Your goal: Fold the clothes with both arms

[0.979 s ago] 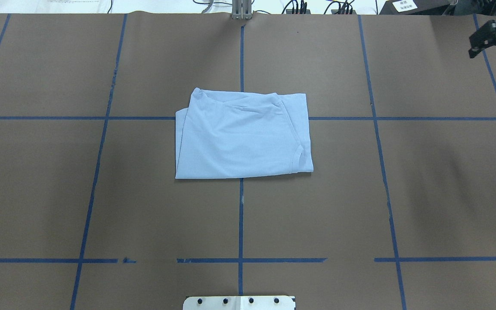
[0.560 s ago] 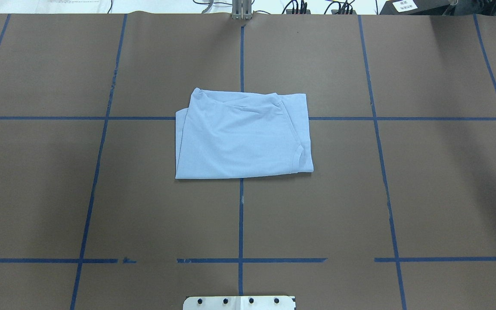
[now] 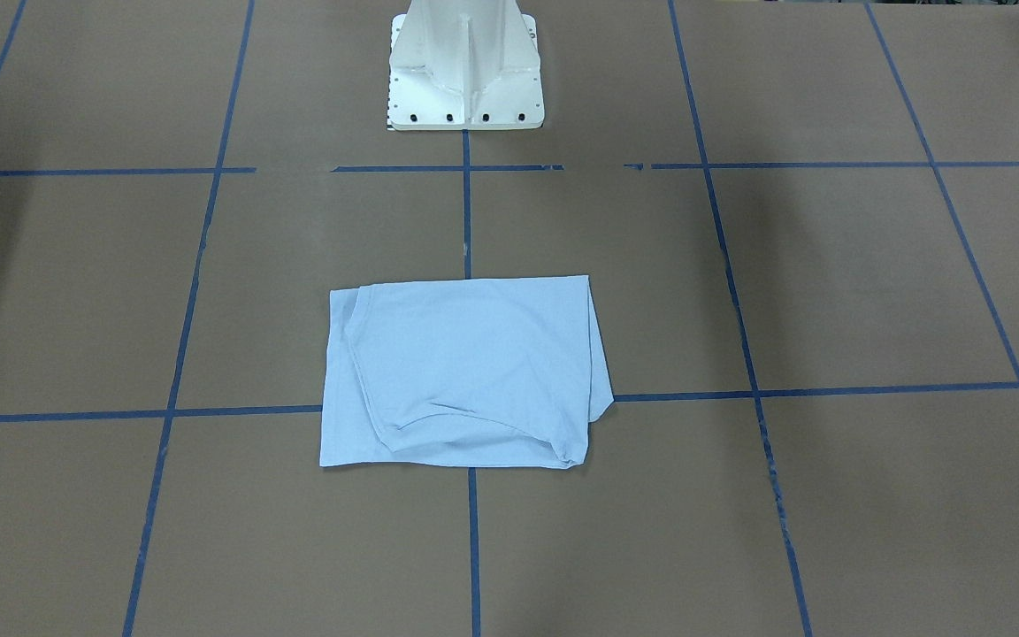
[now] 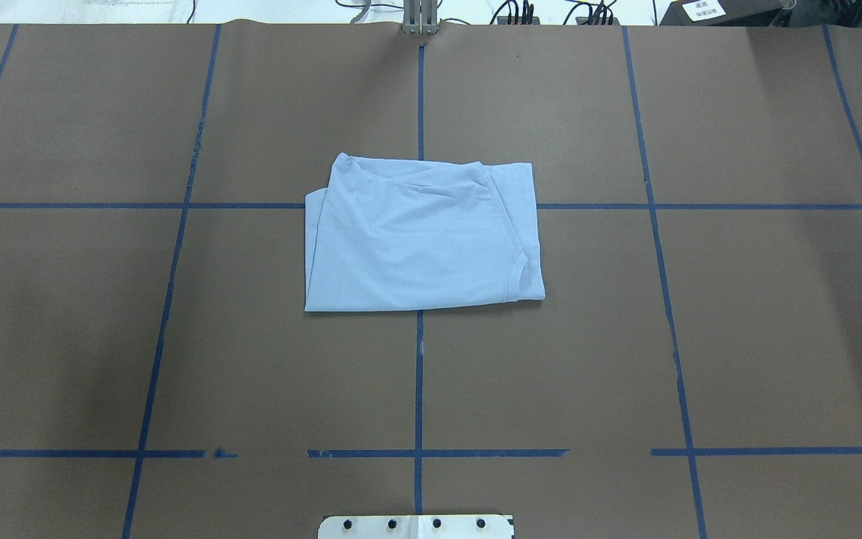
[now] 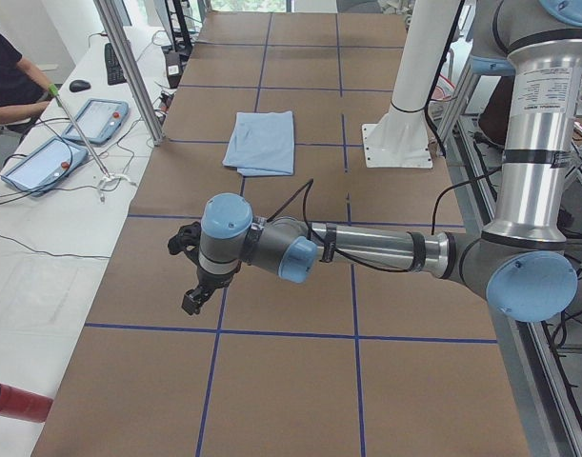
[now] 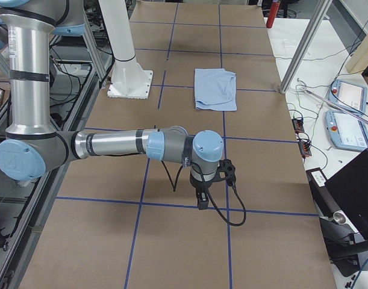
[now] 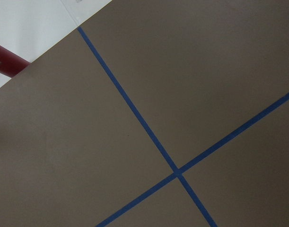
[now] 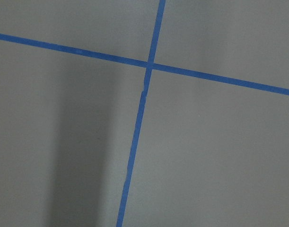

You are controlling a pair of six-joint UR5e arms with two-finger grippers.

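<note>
The brown tabletop (image 4: 64, 337), gridded with blue tape, fills both central views. We see it carrying the same things as a second ago, with one change. The right pincer, which then showed at the far right corner of the overhead view, is now out of that view altogether.

The left arm (image 5: 367, 249) stretches low over the tabletop's left end, and the right arm (image 6: 111, 144) does the same over the right end. Each shows only in its own side view. The white pedestal base (image 3: 465, 66) stands between them at the robot's edge.

The light blue T-shirt (image 4: 420, 236) lies where it lay before. It is folded into a rough rectangle, flat on the middle of the tabletop across the centre tape line. Its neck band shows at the near right corner in the overhead view, and it is well apart from both arms.

The left pincer (image 5: 190, 305) and the right pincer (image 6: 202, 203) both point down above bare paper near tape crossings. From these side views alone we cannot tell how wide either one stands.

A dark red cylinder (image 7: 7, 61) lies just beyond the tabletop's far edge, near its left corner.

For writing, we find a white label (image 4: 704, 10) beyond the far edge and printing on the left arm's upright tube (image 5: 543, 90). Both are too small for us to read.
</note>
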